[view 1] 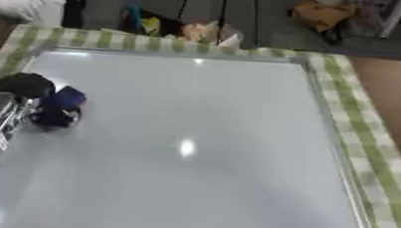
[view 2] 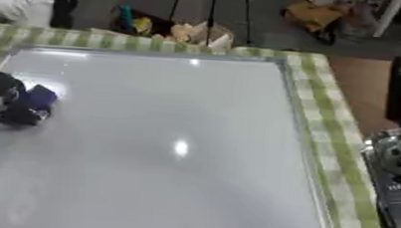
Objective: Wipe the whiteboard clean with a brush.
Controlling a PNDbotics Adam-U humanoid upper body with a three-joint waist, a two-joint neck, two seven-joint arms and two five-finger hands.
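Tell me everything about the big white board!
The whiteboard is a large glossy white rectangle in a thin silvery frame, lying flat on a green checked cloth. Its surface looks clean, with bright spots of reflected light. At its left edge the left hand holds a small blue brush against it.

L arm is coming in from the lower left edge, silver forearm running up to a black wrist. L hand (view 1: 49,108) is sitting at the left side of the view, fingers curling round a small dark-blue thing; looks like a pinch, tho blur is hiding the fingertips. R arm is showing only in the right eye view, at the right edge, silver joints and black links hanging upright; R hand isn't visible.
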